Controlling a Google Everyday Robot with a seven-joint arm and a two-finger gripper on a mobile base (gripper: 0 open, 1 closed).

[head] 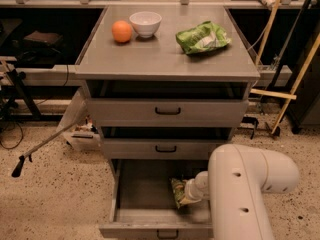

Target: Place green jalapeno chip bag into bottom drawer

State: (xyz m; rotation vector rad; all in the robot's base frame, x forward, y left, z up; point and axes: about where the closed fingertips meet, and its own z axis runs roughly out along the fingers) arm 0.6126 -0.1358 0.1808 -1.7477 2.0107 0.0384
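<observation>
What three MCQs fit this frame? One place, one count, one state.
1. Where is the green jalapeno chip bag?
A) on the floor
B) in the middle drawer
C) in the bottom drawer, at the gripper

2. How many things lie on the cabinet top?
A) one
B) three
C) five

3. The bottom drawer is:
A) pulled open
B) shut
C) taken out of the cabinet

Key:
1 C, the bag shows inside that drawer, right at the gripper.
2 B, an orange, a white bowl and a light green bag.
3 A, its inside shows from above, and it is still in the cabinet.
</observation>
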